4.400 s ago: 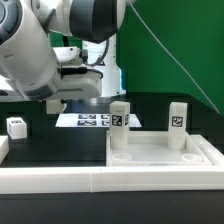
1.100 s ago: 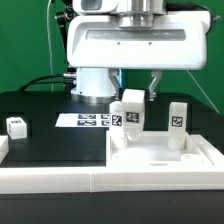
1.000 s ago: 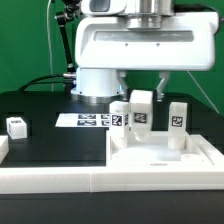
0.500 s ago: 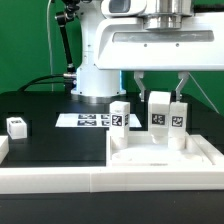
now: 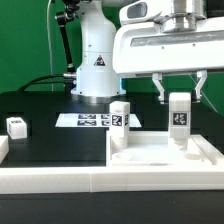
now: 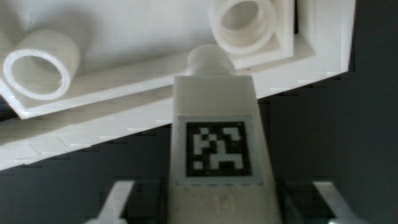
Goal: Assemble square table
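My gripper hangs over the right side of the white square slab, shut on a white tagged leg that it holds upright above the slab. This leg hides the leg that stood at the slab's right. Another tagged leg stands on the slab's left side. In the wrist view the held leg runs out from between my fingers, its narrow tip pointing at the slab's edge beside a round recessed hole. A second hole lies further along.
A small white tagged leg block sits on the black table at the exterior view's left. The marker board lies flat behind the slab. A long white rail runs along the front. The arm's white base stands at the back.
My gripper has carried the leg toward the exterior view's right, from over the black table left of the slab to in front of the right standing leg, which it now covers.
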{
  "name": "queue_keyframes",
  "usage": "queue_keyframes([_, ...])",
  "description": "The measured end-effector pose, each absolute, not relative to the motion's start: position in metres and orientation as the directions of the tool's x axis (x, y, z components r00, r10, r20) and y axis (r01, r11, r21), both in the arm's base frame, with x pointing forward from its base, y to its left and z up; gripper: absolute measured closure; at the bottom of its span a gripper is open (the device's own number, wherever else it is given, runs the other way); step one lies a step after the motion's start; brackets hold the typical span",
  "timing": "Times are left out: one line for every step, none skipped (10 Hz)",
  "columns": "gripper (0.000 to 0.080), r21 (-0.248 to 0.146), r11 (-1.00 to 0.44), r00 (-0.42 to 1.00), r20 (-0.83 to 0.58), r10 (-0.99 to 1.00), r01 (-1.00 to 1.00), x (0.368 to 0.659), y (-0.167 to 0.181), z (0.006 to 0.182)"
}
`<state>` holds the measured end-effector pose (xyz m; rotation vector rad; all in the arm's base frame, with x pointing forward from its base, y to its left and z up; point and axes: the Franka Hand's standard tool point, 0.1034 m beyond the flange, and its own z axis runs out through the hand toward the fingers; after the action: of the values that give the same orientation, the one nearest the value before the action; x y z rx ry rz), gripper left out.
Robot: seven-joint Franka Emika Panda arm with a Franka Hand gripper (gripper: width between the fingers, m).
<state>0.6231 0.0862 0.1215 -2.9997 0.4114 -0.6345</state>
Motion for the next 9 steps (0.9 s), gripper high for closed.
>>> queue_keyframes([0.0509, -0.092, -0.970, 0.888, 0.391, -0.243, -0.224, 0.623, 0.090, 0.122])
queue_keyframes([0.0509, -0.084, -0.976, 0.894, 0.390, -0.219, -0.203, 0.624, 0.090, 0.124])
queue_keyframes([0.0509, -0.085, -0.975, 0.894, 0.390, -0.222, -0.206, 0.624, 0.090, 0.123])
queue_keyframes([0.0509, -0.085, -0.975, 0.894, 0.389, -0.222, -0.206, 0.624, 0.090, 0.123])
queue_keyframes([0.0509, -0.085, -0.975, 0.894, 0.389, -0.222, -0.206, 0.624, 0.090, 0.123])
queue_keyframes([0.0509, -0.076, -0.979, 0.898, 0.390, -0.203, -0.188, 0.623, 0.091, 0.122])
queue_keyframes([0.0509, -0.055, -0.988, 0.908, 0.389, -0.153, -0.142, 0.621, 0.097, 0.119])
queue_keyframes([0.0509, -0.042, -0.993, 0.916, 0.384, -0.120, -0.112, 0.619, 0.100, 0.116])
queue_keyframes([0.0509, -0.032, -0.995, 0.923, 0.371, -0.098, -0.093, 0.616, 0.101, 0.114])
